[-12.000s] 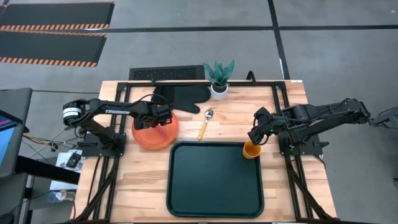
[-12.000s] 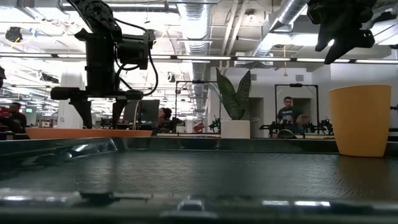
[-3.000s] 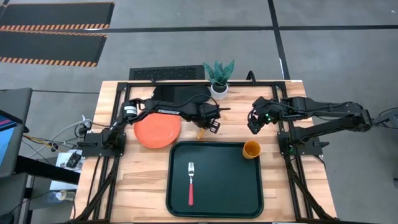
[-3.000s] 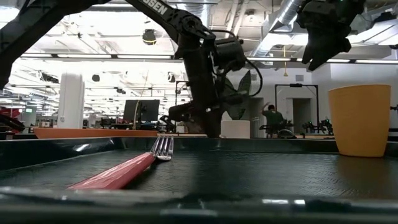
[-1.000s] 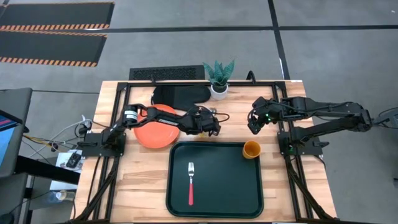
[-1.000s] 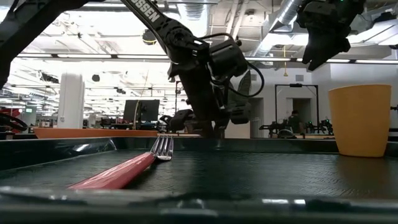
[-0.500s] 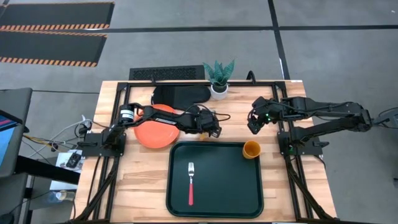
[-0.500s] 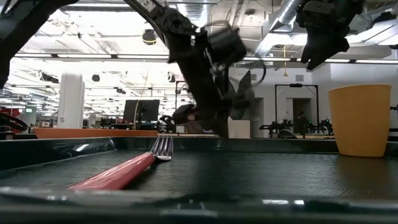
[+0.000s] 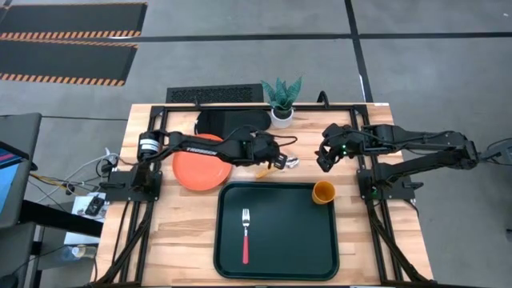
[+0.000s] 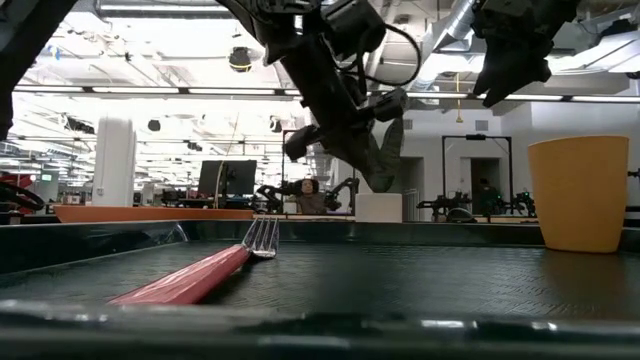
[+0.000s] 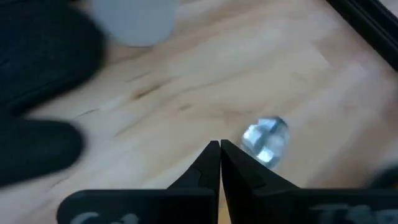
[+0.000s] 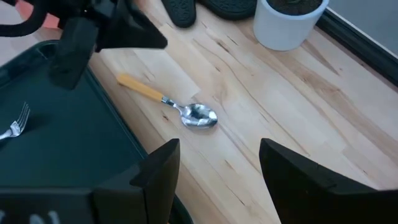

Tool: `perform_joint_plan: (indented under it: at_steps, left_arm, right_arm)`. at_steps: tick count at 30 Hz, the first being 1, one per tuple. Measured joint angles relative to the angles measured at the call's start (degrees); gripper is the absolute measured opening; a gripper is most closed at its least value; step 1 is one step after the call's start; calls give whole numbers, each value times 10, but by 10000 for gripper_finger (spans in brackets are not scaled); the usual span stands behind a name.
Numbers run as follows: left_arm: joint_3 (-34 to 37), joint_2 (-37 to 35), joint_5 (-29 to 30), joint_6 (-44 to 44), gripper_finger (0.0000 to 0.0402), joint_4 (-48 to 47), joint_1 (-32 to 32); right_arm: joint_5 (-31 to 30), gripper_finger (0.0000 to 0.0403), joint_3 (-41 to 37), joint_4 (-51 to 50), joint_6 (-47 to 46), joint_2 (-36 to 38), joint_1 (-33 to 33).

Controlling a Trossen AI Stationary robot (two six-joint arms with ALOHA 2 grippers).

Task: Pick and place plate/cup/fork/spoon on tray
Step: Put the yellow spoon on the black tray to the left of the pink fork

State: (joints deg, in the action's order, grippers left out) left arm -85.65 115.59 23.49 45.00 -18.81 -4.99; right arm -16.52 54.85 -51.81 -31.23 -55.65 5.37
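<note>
Just above the tray's (image 9: 336, 240) upper rim, right of centre in the high view: the spoon (image 9: 276, 166) flat on the wood, yellow handle to the lower left, silver bowl to the right, with the left gripper (image 9: 278, 159) directly over it, fingertips pinched together with only a hairline gap and nothing between them in the left wrist view, the silver bowl (image 11: 266, 140) loose on the table just beside the tips. Plain in the right wrist view but hidden from above: the whole spoon (image 12: 171, 102) bare on the boards, the left gripper's dark bulk raised near the handle end; in that same view the right gripper (image 12: 217, 162), spread wide and empty, aloft at the centre right of the high view (image 9: 324, 160), well above the cup (image 9: 323, 192) in the tray's upper right corner, the fork (image 9: 245, 237) lengthwise in the tray's left part, the plate (image 9: 200, 170) outside the tray at its upper left.
</note>
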Motion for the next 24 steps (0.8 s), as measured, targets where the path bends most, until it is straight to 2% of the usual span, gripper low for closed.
perform_joint_plan:
  at_steps: [4, 9, 12, 15, 18, 21, 24]
  left_arm:
    - [-1, 11, -86, -118, 31, 38, -1]
    - [-2, 35, -131, -267, 116, 105, 5]
    - [-1, 64, -137, -329, 168, 146, 7]
    - [-2, 91, -117, -316, 202, 168, 5]
    - [0, 112, -140, -293, 214, 170, -1]
    - [3, 114, -153, -301, 208, 163, 0]
    - [5, 111, -114, -318, 197, 140, 9]
  right_arm:
    - [1, 244, 0, -5, 1, 0, -1]
    - [1, 244, 0, -9, 0, 0, -1]
    - [2, 244, 0, -13, -2, 0, -1]
    - [6, 244, 0, -20, -2, 0, -1]
    - [7, 244, 0, -22, -2, 0, -1]
    - [6, 244, 0, -24, -2, 0, -1]
    - [6, 244, 0, -24, -2, 0, -1]
